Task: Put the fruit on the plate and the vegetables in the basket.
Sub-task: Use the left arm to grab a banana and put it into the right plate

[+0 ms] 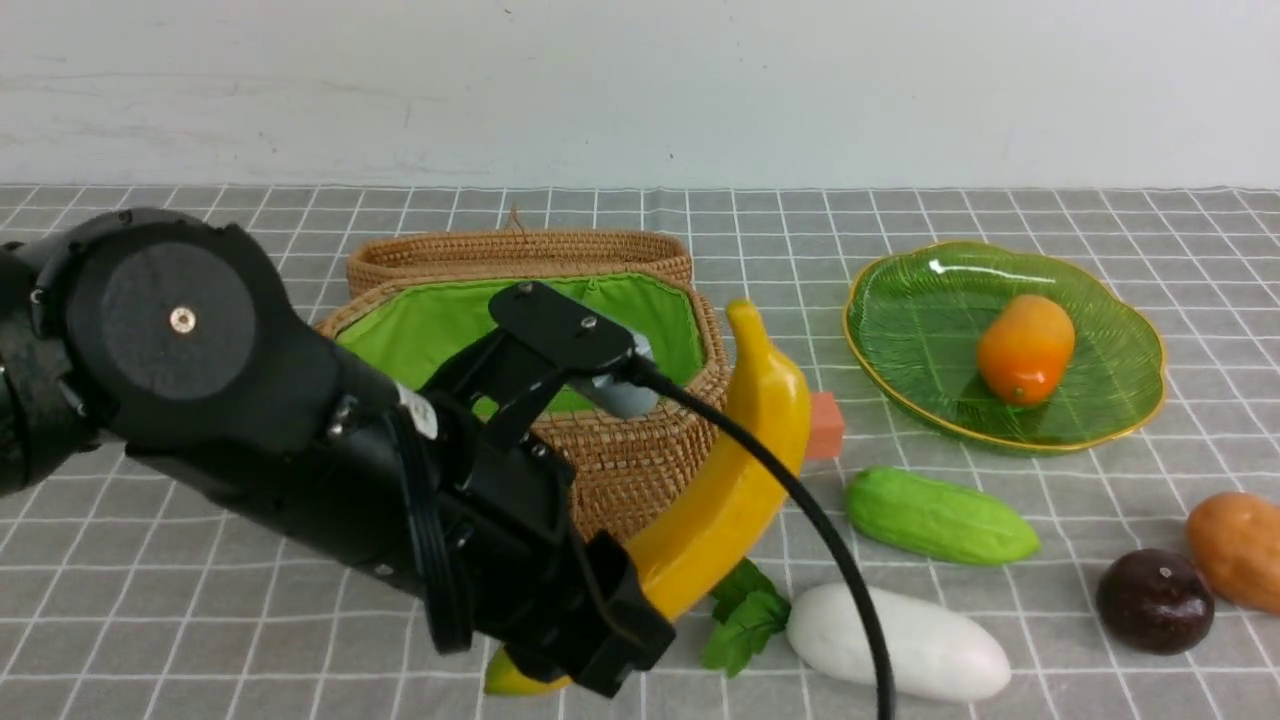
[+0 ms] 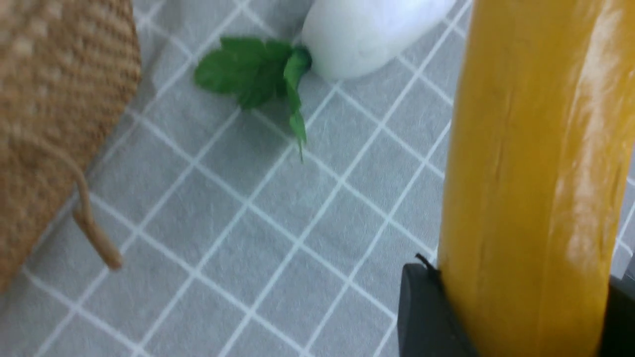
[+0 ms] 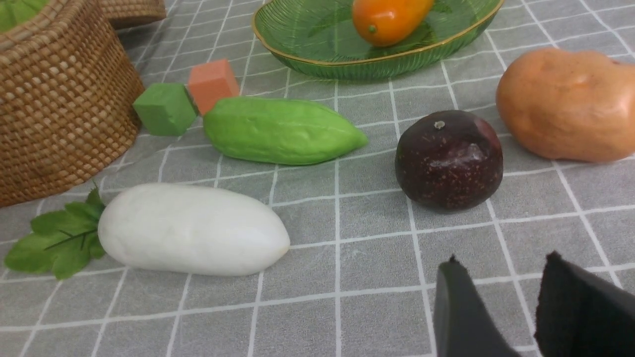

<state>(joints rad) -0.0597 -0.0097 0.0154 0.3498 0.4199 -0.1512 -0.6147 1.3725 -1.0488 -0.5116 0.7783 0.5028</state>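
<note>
My left gripper [image 1: 615, 615] is shut on the lower part of the yellow banana [image 1: 745, 465], which hangs tilted above the cloth in front of the wicker basket [image 1: 625, 470]. In the left wrist view the dark fingers [image 2: 421, 307] press both sides of the banana [image 2: 531, 148]. The orange mango [image 1: 1025, 348] lies on the green plate [image 1: 915, 330]. The cucumber [image 1: 940, 515], white radish [image 1: 900, 640], dark round fruit [image 1: 1155, 600] and potato [image 1: 1240, 545] lie on the cloth. My right gripper [image 3: 502, 259] stands open and empty, short of the dark fruit [image 3: 449, 158].
The basket's lid [image 1: 520, 255] leans behind it, and a string loop [image 2: 94, 233] hangs from the basket wall. An orange cube [image 1: 825, 425] and a green cube [image 3: 164, 109] sit between the basket and the cucumber. A white wall closes off the far side.
</note>
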